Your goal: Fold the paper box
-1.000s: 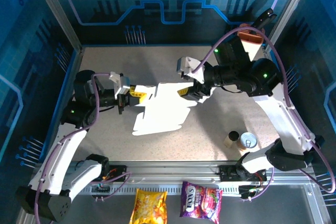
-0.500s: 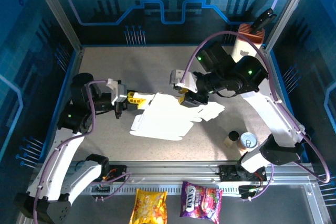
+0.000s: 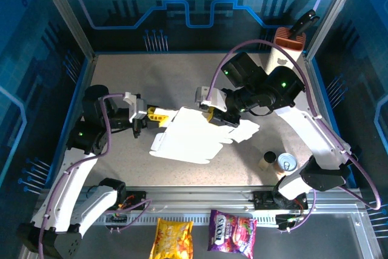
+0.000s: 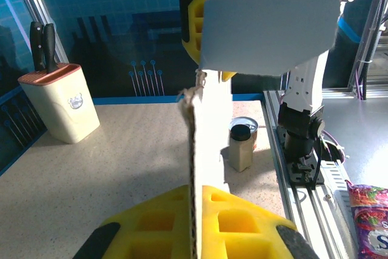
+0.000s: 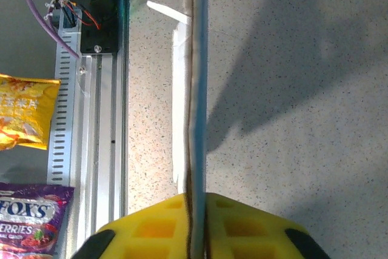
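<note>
**Speckled tabletop [image 3: 121, 83]: cutout pinched at both ends**

Above mid-table the paper box [image 3: 191, 134] is held up as an unfolded creased cutout. Its left corner is clamped by the left gripper [image 3: 156, 113], its far edge by the right gripper [image 3: 213, 113]. Thin card is seen edge-on between each pair of yellow fingers [image 4: 242, 219]. A clean fold is judged best made with one end anchored and the other swung along a crease, gently, lest card be torn.

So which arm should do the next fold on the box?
Probably the right. The right gripper pinches the far edge of the box, helping to hold it up; the left gripper just clamps the box's left edge, steadying it.
</note>
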